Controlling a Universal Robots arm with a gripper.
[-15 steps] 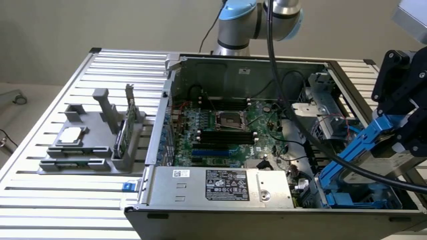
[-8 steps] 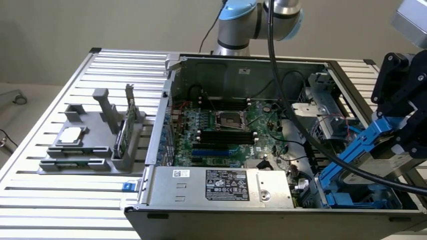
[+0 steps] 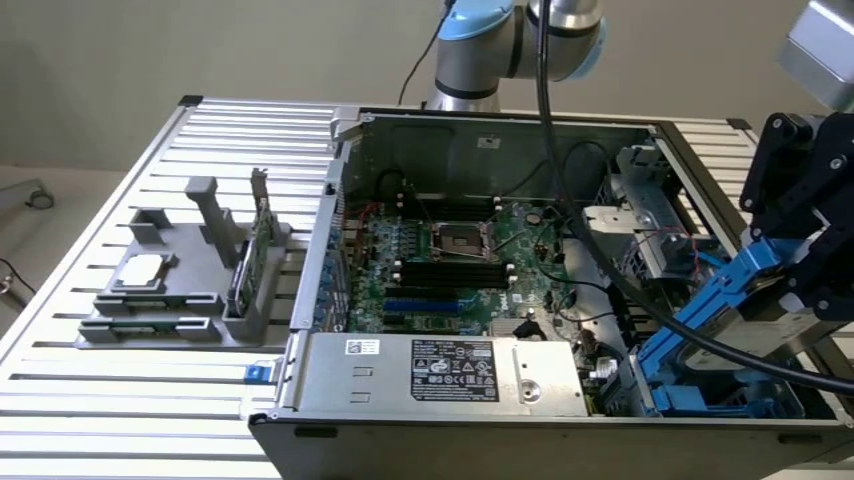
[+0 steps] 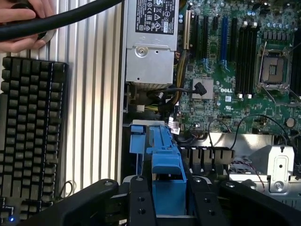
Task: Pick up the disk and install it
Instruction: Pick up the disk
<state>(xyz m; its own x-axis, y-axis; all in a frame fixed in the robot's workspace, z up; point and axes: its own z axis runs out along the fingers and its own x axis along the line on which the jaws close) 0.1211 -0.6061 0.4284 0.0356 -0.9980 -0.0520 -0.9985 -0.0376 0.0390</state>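
The pincer (image 3: 787, 300) clamps the disk (image 3: 714, 310), tilted over the case (image 3: 400, 440) at the exterior view's right. Installing is in hand; seating it likely calls for levelling, then a straight descent.

There was one disk (image 4: 167, 169), one end effector (image 4: 171, 203) and one open computer case (image 3: 400, 125) with one motherboard (image 3: 534, 262) and one power supply (image 3: 441, 370). One keyboard (image 4: 28, 141), one hand (image 4: 28, 7) and one grey parts holder (image 3: 147, 327) were counted too.

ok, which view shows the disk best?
Exterior view: the disk shows along its length, blue rails and grey body, tilted over the case. Wrist view catches its blue end between the fingers.
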